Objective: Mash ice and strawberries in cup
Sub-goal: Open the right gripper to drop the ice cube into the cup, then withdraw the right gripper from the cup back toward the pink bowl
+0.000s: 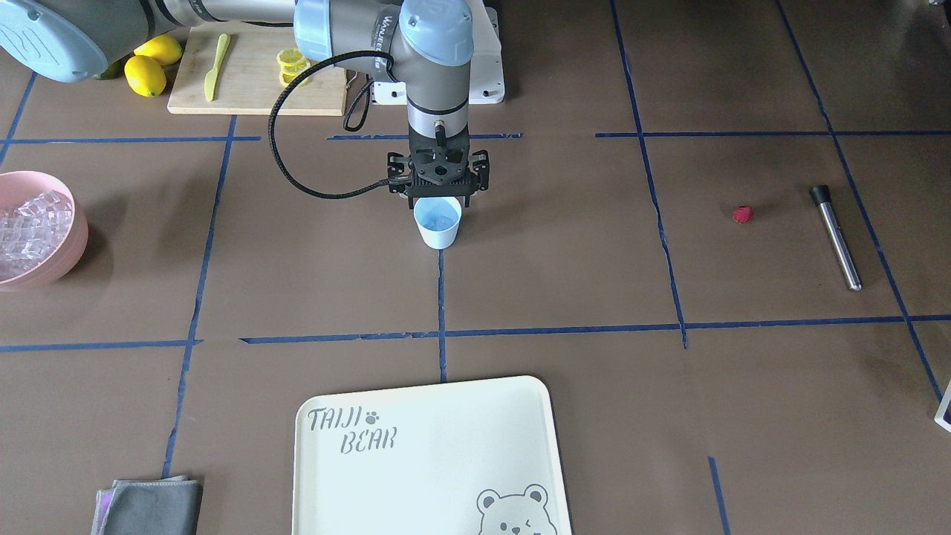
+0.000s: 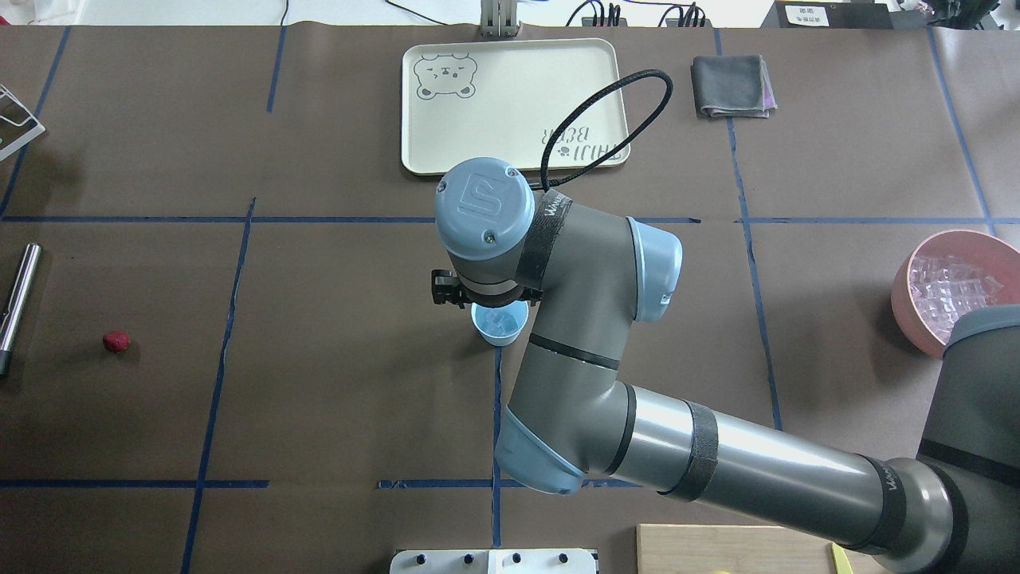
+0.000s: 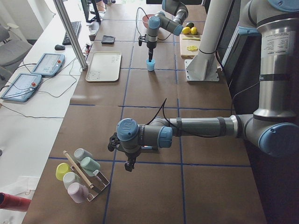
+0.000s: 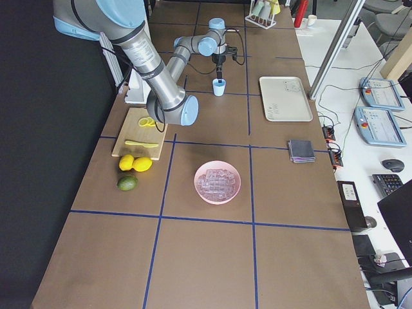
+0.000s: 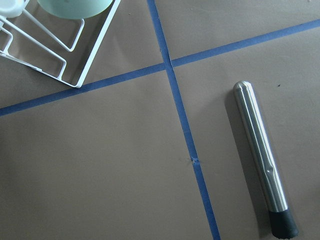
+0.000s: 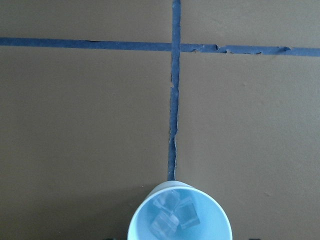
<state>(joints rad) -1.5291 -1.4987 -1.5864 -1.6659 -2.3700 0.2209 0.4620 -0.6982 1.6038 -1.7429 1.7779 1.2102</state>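
The light-blue cup [image 1: 438,223] stands mid-table and holds three clear cubes of ice [image 6: 172,215]. My right gripper [image 1: 438,199] hangs straight above the cup's mouth, its fingers spread about as wide as the cup and nothing between them. More ice [image 1: 26,230] fills the pink bowl [image 1: 70,245]. The red strawberry [image 1: 743,215] lies alone on the mat, far from the cup. My left gripper [image 3: 128,165] shows only in the exterior left view, near a cup rack; I cannot tell whether it is open or shut.
A steel muddler [image 1: 836,238] lies beside the strawberry. A cream tray [image 1: 431,453] and a grey cloth [image 1: 152,505] lie across the table from the robot. A cutting board [image 1: 245,82] with lemon slices, a knife and whole lemons [image 1: 145,74] sits by the robot's base. A white wire rack [image 5: 60,55] holds cups.
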